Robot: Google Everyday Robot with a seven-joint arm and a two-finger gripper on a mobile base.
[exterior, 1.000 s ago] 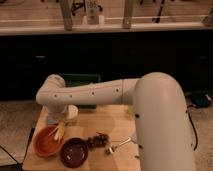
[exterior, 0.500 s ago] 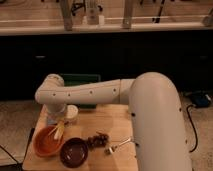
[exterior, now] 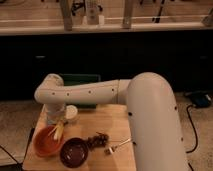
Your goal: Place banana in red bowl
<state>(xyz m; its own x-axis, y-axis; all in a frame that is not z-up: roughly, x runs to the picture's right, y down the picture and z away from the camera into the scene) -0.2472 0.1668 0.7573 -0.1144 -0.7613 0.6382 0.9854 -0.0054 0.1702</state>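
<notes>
Near-left on the worktop [exterior: 107,122]: red bowl [exterior: 44,144], just beside a dark purple bowl [exterior: 75,152]. Over the red bowl's far rim we list the banana [exterior: 57,131], tilted, upper end clamped in the closed pincer [exterior: 56,123]. Handling, as we judge: light, soft, easily bruised; grip mid-body, gently.
</notes>
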